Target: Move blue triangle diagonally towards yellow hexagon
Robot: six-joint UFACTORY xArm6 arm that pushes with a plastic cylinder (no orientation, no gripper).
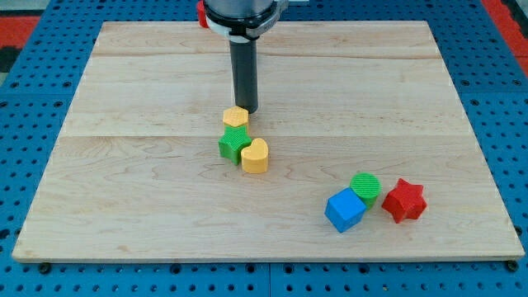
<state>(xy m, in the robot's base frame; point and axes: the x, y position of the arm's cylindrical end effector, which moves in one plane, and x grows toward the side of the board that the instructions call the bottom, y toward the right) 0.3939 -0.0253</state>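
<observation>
A yellow hexagon (236, 116) lies near the board's middle. My tip (247, 110) stands just to the right of its upper edge, touching it or nearly so. A green star (233, 143) sits directly below the hexagon and touches it. A yellow heart (255, 155) leans against the star's lower right side. No blue triangle shows in this view. The only blue block is a blue cube (344, 209) at the lower right.
A green cylinder (365, 188) touches the blue cube's upper right, and a red star (404, 200) lies just right of the cylinder. A red piece (200, 12) shows behind the arm at the board's top edge. The wooden board (124, 165) rests on a blue pegboard.
</observation>
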